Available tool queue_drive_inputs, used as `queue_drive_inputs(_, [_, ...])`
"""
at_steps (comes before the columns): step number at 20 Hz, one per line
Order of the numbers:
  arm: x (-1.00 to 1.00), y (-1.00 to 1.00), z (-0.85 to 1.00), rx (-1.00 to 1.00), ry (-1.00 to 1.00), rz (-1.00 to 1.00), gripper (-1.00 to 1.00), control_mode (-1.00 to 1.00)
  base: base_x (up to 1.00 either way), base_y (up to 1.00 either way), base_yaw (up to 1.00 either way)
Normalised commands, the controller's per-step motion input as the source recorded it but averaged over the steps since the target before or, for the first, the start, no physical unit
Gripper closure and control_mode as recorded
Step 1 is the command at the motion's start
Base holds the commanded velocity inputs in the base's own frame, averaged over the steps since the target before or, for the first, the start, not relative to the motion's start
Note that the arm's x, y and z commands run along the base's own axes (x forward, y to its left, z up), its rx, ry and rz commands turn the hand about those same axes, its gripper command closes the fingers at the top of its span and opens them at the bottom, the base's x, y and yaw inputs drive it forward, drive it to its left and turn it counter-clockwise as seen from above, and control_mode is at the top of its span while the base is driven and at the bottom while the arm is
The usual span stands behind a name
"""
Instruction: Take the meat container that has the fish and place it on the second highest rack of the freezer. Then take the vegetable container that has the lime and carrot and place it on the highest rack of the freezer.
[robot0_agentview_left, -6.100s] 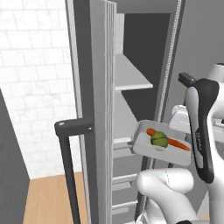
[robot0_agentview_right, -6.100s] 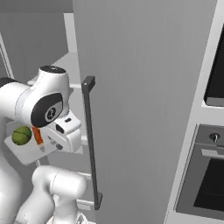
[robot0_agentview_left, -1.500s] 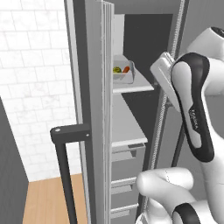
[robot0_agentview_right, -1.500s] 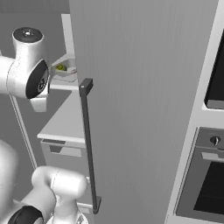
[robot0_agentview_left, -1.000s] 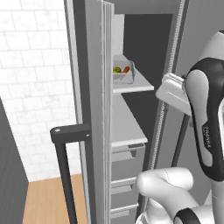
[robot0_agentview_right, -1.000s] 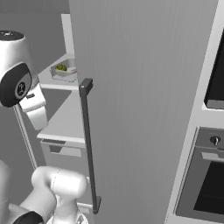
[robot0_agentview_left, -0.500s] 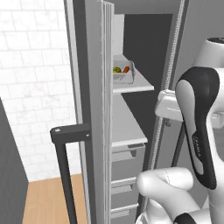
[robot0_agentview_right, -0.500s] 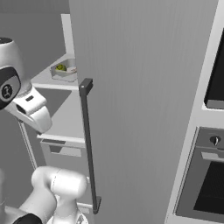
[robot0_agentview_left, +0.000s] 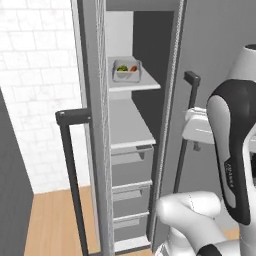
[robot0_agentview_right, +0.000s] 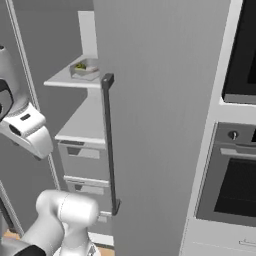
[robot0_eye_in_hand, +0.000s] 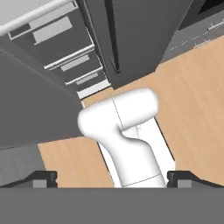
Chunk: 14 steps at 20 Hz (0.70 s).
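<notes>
While the tray (robot0_agentview_left: 126, 70) with the lime (robot0_agentview_left: 122, 68) and carrot (robot0_agentview_left: 133, 68) sits on the highest rack (robot0_agentview_left: 134, 85), toward its back edge, my claw (robot0_eye_in_hand: 112, 179) is well apart from it and holds nothing. From the right base camera I see the same tray (robot0_agentview_right: 84, 69) near the rack's (robot0_agentview_right: 67, 80) rear, with a green blob inside; the carrot is too small to pick out there.

Below it, the second highest rack (robot0_agentview_left: 129, 131) lies flat and pale; from these angles I cannot tell what rests on it. Under that board come three grey drawers (robot0_agentview_left: 131, 165), stacked one over another. All of this belongs to the freezer (robot0_agentview_left: 167, 60), whose doors stand open: one door edge with its dark bar handle (robot0_agentview_left: 70, 170) at the left, another handle (robot0_agentview_left: 186, 125) by the right door.

My two fingertips (robot0_eye_in_hand: 41, 178) stand wide apart at the bottom corners of the hand camera, which looks down at the wooden floor (robot0_eye_in_hand: 197, 87), the drawers (robot0_eye_in_hand: 65, 48) and a dark handle (robot0_eye_in_hand: 111, 35).

At the right of the right base camera stands the black-fronted oven (robot0_agentview_right: 235, 185). A white brick wall (robot0_agentview_left: 35, 90) fills the left side behind the open door.
</notes>
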Motion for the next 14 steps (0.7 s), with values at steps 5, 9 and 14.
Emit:
queue_drive_inputs(5, [0.00,0.00,0.00,0.00,0.00,0.00,-1.00,1.00,-0.10,-0.87,0.02])
queue_drive_inputs(9, [0.00,0.00,0.00,0.00,0.00,0.00,-1.00,1.00,0.20,-1.00,0.06])
queue_drive_inputs(14, [0.00,0.00,0.00,0.00,0.00,0.00,-1.00,1.00,0.23,-1.00,0.03])
